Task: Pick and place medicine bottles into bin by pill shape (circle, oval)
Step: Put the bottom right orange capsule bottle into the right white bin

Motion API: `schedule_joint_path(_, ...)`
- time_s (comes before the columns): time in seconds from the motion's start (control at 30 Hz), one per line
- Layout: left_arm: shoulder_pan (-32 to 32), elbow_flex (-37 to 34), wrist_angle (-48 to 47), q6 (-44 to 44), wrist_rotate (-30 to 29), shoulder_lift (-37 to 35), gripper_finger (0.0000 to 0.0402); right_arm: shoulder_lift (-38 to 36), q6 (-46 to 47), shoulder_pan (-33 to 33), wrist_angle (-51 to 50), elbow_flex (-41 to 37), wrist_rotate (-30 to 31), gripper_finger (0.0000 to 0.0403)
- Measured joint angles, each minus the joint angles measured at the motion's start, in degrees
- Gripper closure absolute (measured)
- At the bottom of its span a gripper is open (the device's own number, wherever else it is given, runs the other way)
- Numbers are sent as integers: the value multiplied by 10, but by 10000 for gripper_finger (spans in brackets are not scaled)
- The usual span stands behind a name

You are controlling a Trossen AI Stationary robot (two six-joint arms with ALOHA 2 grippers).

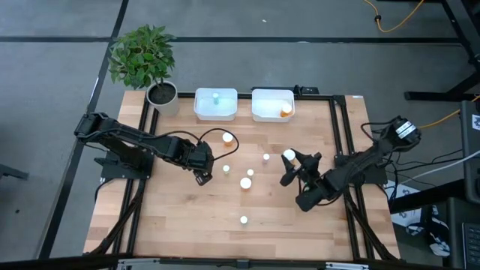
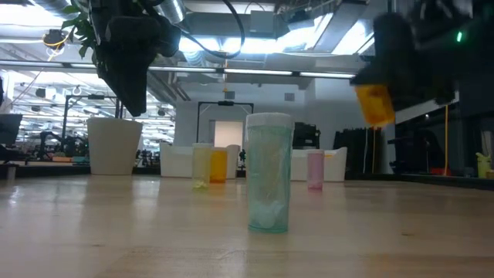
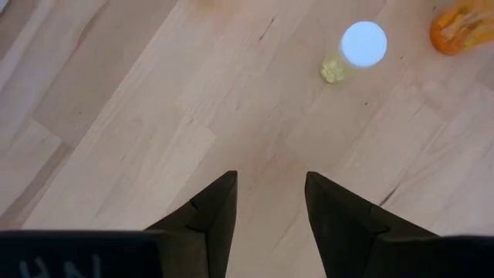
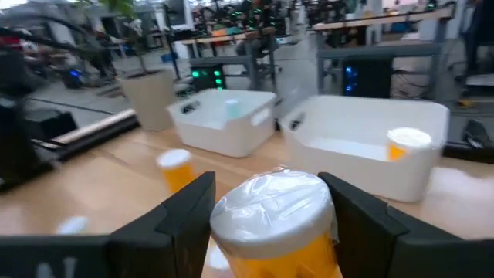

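My right gripper (image 1: 290, 163) is shut on an orange bottle with a white cap (image 4: 272, 207), held above the table right of centre. It also shows lifted in the low view (image 2: 376, 104). My left gripper (image 3: 270, 184) is open and empty above the bare table, left of centre (image 1: 202, 172). Near it stand a small yellow-green bottle (image 3: 361, 45) and an orange bottle (image 1: 227, 138). Several small bottles stand upright mid-table (image 1: 245, 182), one near the front (image 2: 269, 171). The left bin (image 1: 202, 112) holds a green bottle (image 1: 216, 97); the right bin (image 1: 262, 114) holds an orange bottle (image 1: 286, 111). My right gripper pinches the orange bottle between its two fingers, one on each side of the upper body just below the white cap (image 4: 231, 249). The fingers come from the table's right near side, slanting. The bottle stands roughly upright, cap up, lifted clear of the table.
A potted plant (image 1: 161, 94) stands at the far left corner beside the left bin. Black frame rails run along the table's left (image 1: 142, 120) and right (image 1: 346, 120) sides. Bare wood lies along the near edge (image 1: 187, 225).
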Motion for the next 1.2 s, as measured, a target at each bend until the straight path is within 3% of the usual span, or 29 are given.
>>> schedule_joint_path(0.23,0,0,1,0,-2,0,255,48,121,-42,99,-95,17,187)
schedule_joint_path(0.8,0,0,1,0,-15,0,255,192,110,-131,257,-118,31,187)
schedule_joint_path(1.2,0,0,2,-3,-12,0,255,208,105,-141,268,-118,15,165)
